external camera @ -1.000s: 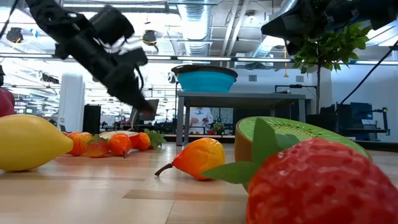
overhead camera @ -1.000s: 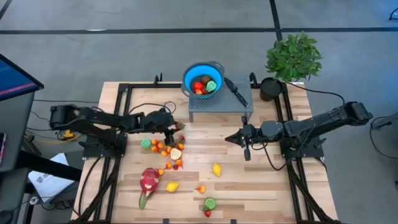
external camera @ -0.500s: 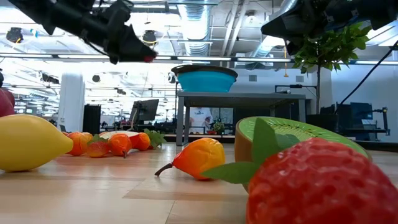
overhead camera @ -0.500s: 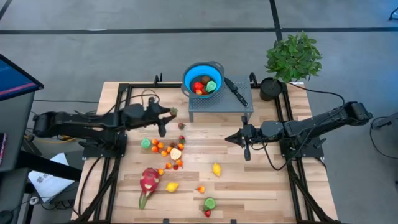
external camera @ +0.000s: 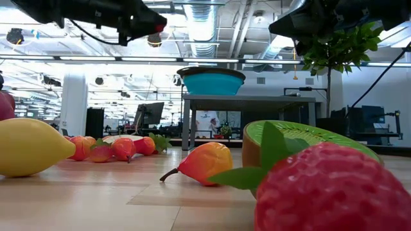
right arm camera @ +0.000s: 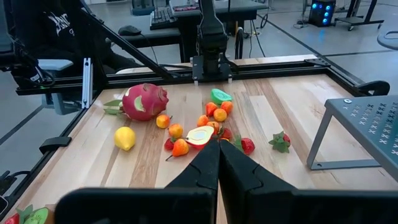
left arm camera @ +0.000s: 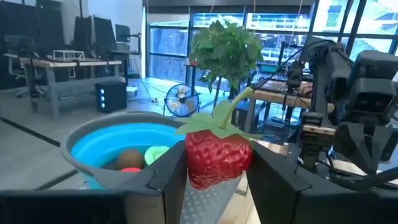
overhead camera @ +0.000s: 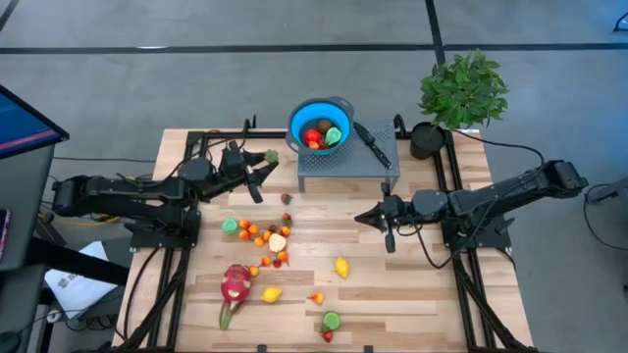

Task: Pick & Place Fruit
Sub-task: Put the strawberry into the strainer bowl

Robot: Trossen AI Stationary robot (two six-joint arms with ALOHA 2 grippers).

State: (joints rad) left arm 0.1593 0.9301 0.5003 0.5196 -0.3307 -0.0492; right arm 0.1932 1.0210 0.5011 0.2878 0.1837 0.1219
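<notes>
My left gripper (overhead camera: 265,160) hangs above the table's far left, just left of the blue bowl (overhead camera: 321,125), and is shut on a red strawberry (left arm camera: 217,155) with green leaves. The bowl stands on a grey perforated stand (overhead camera: 348,172) and holds a few fruits. More fruit lies on the table: a pink dragon fruit (overhead camera: 235,284), two lemons (overhead camera: 341,266), a cluster of small orange fruits (overhead camera: 263,235) and a loose strawberry (overhead camera: 287,199). My right gripper (overhead camera: 361,218) waits shut above the table's middle right. My left gripper pinches the strawberry's red body by its two sides (left arm camera: 194,163) between its two fingers (left arm camera: 171,171). The fingers lie level and point toward the blue bowl. The strawberry is lifted clear of the table and sits upright, its leaves and stem (left arm camera: 227,112) on top.
A black-handled knife (overhead camera: 373,144) lies on the stand beside the bowl. A potted plant (overhead camera: 461,90) stands at the far right corner. A kiwi half (overhead camera: 332,320) and a strawberry lie at the near edge. Black frame rails run along both sides.
My left gripper has risen from the fruit cluster with the strawberry, tipping from pointing down to level, and has gone toward the far edge and the blue bowl. The strawberry is now lifted well clear of the table.
</notes>
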